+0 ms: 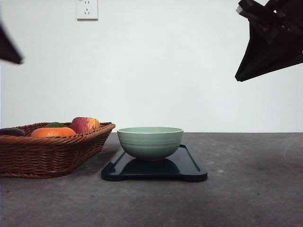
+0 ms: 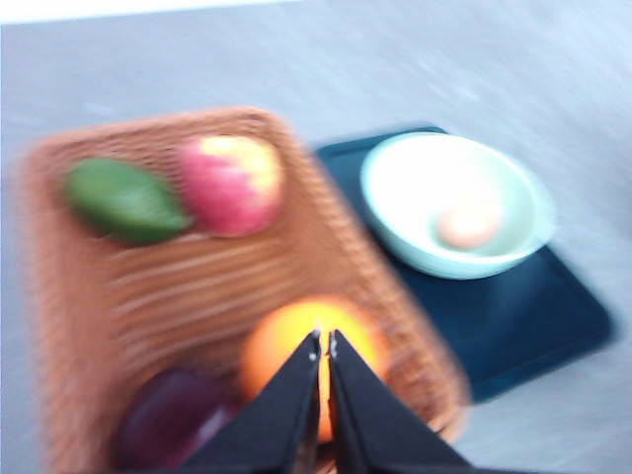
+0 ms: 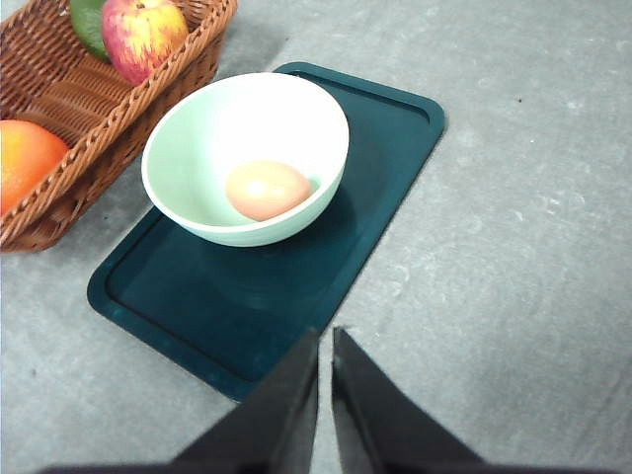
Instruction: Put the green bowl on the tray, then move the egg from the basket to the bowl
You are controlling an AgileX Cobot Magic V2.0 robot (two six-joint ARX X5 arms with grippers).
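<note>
The green bowl (image 3: 245,158) sits on the tray (image 3: 365,158), toward the end beside the basket (image 1: 52,153). The egg (image 3: 268,190) lies inside the bowl. Both arms' fingers (left (image 2: 324,346), right (image 3: 326,341)) are pressed together, holding nothing.

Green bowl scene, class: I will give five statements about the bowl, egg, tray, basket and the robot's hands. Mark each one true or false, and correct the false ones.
1. The green bowl stands on the tray. True.
2. The egg lies in the basket. False: it lies inside the green bowl.
3. The basket holds an apple and an orange. True.
4. The right hand grips the bowl's rim. False: it is shut on nothing, apart from the bowl.
5. The left hand is wide open. False: its fingers are closed together.
</note>
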